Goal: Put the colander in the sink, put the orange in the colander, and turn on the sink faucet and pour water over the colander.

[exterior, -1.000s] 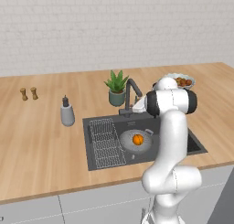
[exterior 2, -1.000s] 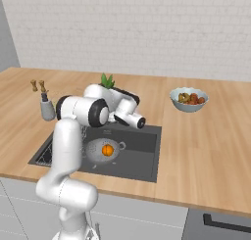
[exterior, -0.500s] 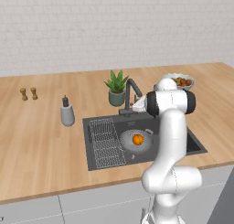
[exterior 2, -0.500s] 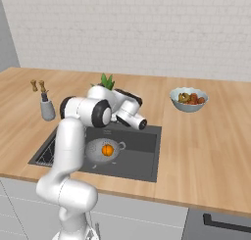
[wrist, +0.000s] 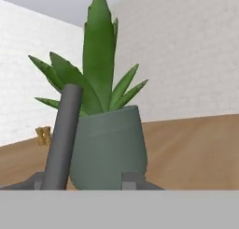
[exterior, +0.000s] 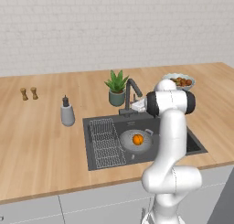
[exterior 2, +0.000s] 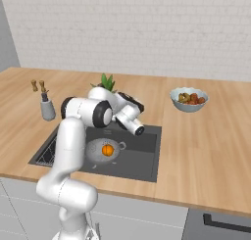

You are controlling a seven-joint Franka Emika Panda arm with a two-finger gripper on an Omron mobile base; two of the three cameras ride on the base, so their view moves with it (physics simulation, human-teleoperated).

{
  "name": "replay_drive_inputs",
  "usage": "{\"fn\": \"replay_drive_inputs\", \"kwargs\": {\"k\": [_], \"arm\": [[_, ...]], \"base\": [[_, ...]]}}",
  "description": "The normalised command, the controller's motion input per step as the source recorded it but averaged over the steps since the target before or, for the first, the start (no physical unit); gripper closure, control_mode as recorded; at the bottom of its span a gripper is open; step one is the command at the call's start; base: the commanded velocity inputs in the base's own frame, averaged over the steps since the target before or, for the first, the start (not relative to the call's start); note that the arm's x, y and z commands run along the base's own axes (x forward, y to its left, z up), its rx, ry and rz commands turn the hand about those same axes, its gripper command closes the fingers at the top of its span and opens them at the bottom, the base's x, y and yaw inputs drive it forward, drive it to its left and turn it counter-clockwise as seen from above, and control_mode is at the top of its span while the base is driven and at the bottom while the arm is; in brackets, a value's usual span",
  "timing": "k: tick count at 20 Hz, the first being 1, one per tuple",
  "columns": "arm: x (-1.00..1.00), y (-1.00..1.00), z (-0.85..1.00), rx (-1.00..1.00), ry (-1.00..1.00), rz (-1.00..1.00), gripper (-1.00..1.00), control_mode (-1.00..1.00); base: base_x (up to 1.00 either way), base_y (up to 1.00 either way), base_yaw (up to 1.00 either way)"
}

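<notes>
Colander (exterior: 135, 142) is sitting in the sink (exterior: 192, 144) with the orange (exterior: 137, 139) in it, so the faucet step is likely in hand. Gripper (wrist: 85, 180) is hanging low at the sink faucet (wrist: 63, 137), whose grey post is rising just ahead, left of centre; fingertips (wrist: 132, 180) are standing apart, grip unclear. Next move likely calls for nudging the lever. Colander and orange are lying below, toward the base. Potted plant (wrist: 105, 130) is standing just behind.

A glossy white arm (exterior: 171, 141) of rounded, tubular segments rises from a bulbous white base (exterior: 170, 182); dark grey bands ring its joints, and a black-trimmed white hand (exterior 2: 128, 111) caps it.
</notes>
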Motion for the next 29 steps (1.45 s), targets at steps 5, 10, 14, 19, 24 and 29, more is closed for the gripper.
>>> {"fn": "replay_drive_inputs", "kwargs": {"k": [5, 10, 14, 19, 24, 29], "arm": [[0.10, -0.83, 0.00, 0.16, 0.00, -0.40, 1.00, -1.00], [0.19, -0.96, 0.00, 0.10, 0.03, -0.46, 1.00, -1.00], [0.33, -1.00, 0.03, 0.24, 0.20, -0.23, 1.00, -1.00], [0.19, -0.99, 0.63, 0.50, 0.19, 0.00, 1.00, -1.00], [0.10, -0.79, 1.00, 0.65, 0.06, 0.06, 1.00, -1.00], [0.01, -0.80, 1.00, 0.67, 0.01, 0.06, 1.00, -1.00]], "base": [[0.00, 0.00, 0.00], [0.00, 0.00, 0.00], [0.00, 0.00, 0.00], [0.00, 0.00, 0.00], [0.00, 0.00, 0.00], [0.00, 0.00, 0.00]]}}
